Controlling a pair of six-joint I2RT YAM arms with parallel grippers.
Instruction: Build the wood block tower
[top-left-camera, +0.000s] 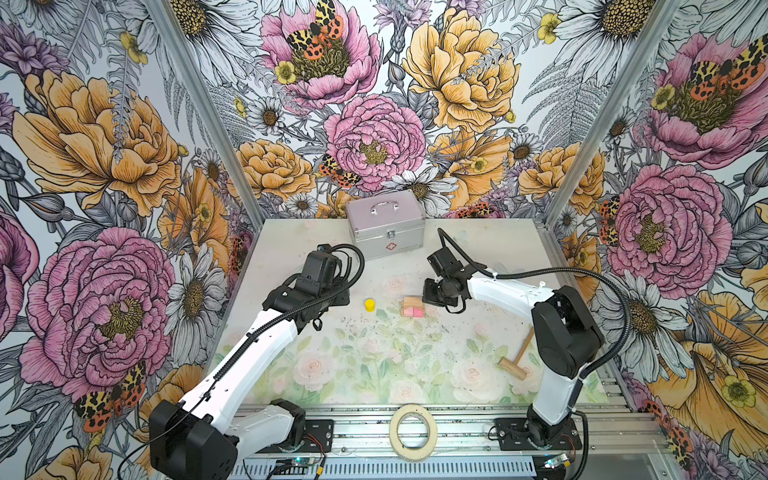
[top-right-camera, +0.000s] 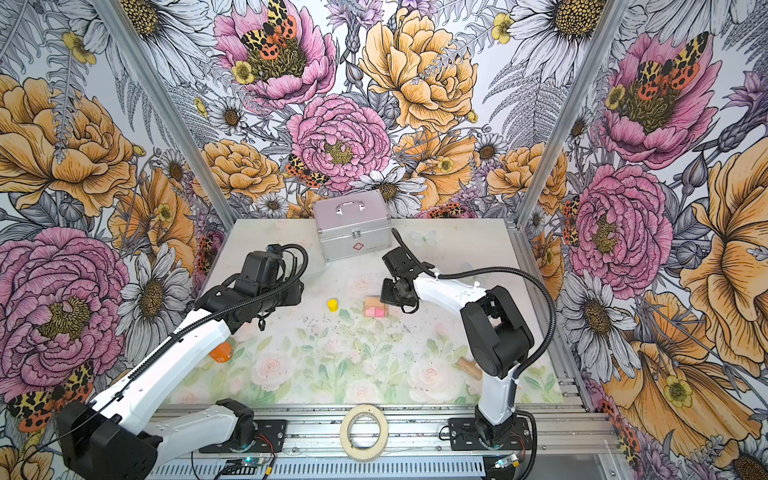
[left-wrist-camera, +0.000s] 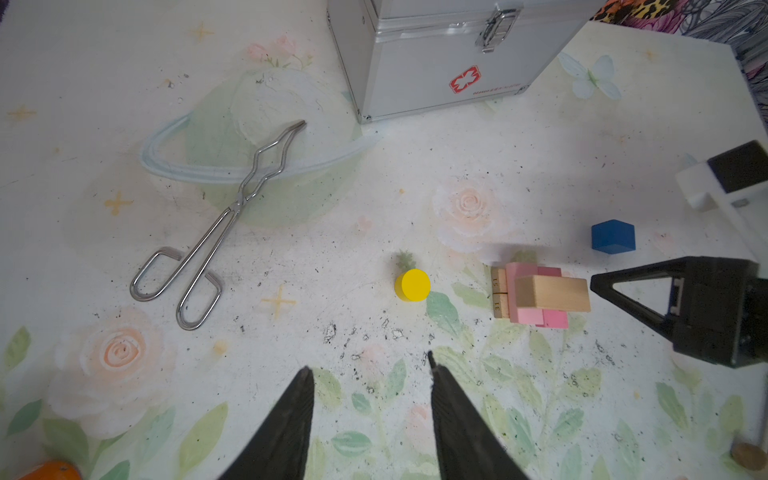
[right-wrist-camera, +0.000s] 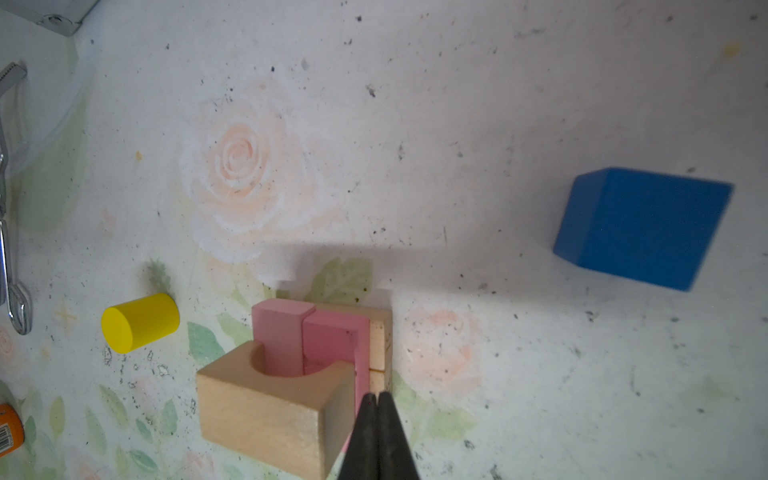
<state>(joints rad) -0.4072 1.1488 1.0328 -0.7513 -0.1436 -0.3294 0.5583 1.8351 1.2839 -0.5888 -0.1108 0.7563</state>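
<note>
The wood block tower (top-left-camera: 411, 306) (top-right-camera: 375, 306) stands mid-table. Tan bricks (right-wrist-camera: 380, 340) lie at its base, two pink bricks (right-wrist-camera: 309, 336) rest on them, and a tan notched block (left-wrist-camera: 550, 293) sits on top. A yellow cylinder (top-left-camera: 370, 304) (left-wrist-camera: 412, 284) stands apart to its left. A blue block (right-wrist-camera: 642, 226) (left-wrist-camera: 614, 237) lies apart on the mat, hidden in both top views. My right gripper (right-wrist-camera: 376, 395) (top-left-camera: 432, 293) is shut and holds nothing, with its tips right beside the stack's edge. My left gripper (left-wrist-camera: 369, 360) is open and empty, short of the cylinder.
A silver case (top-left-camera: 386, 224) stands at the back. Metal tongs (left-wrist-camera: 216, 232) lie left of the cylinder. A wooden mallet (top-left-camera: 517, 355) lies by the right arm. A tape roll (top-left-camera: 412, 432) sits on the front rail. An orange object (top-right-camera: 220, 353) lies under the left arm.
</note>
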